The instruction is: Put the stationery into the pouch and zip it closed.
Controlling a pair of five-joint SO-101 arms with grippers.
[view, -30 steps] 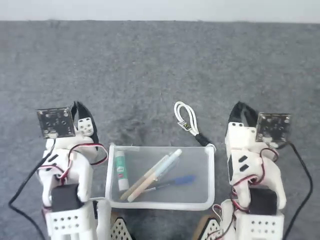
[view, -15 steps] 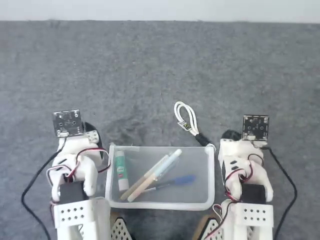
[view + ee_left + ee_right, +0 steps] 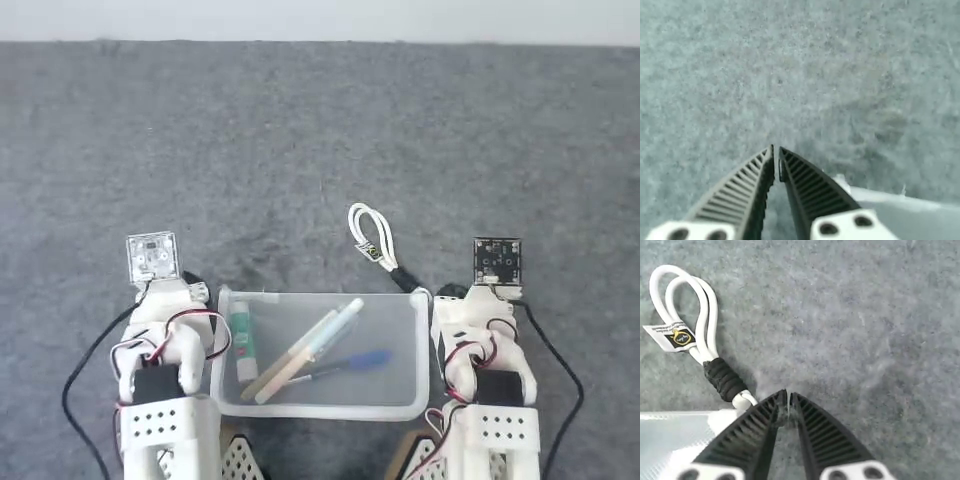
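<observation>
A clear pouch (image 3: 400, 385) lies flat near the table's front edge between the two arms. Inside it are a glue stick (image 3: 242, 341), two pale pens (image 3: 308, 348) lying slantwise and a blue pen (image 3: 352, 364). From its far right corner a white cord loop (image 3: 372, 236) with a black knot (image 3: 724, 379) trails onto the carpet. My left gripper (image 3: 776, 150) is shut on nothing over bare carpet just beyond the pouch's left corner (image 3: 890, 199). My right gripper (image 3: 788, 394) is shut and empty, its tips right beside the knot and the pouch's corner (image 3: 670, 432).
Grey carpet (image 3: 320, 130) covers the whole table, with wide free room beyond the pouch. The left arm (image 3: 160, 330) and right arm (image 3: 488, 330) stand folded close to the pouch's short sides. A small printed tag (image 3: 671, 334) hangs on the cord.
Both arms have folded back toward the front edge and swung in toward the pouch. The pouch, its contents and the cord lie as before.
</observation>
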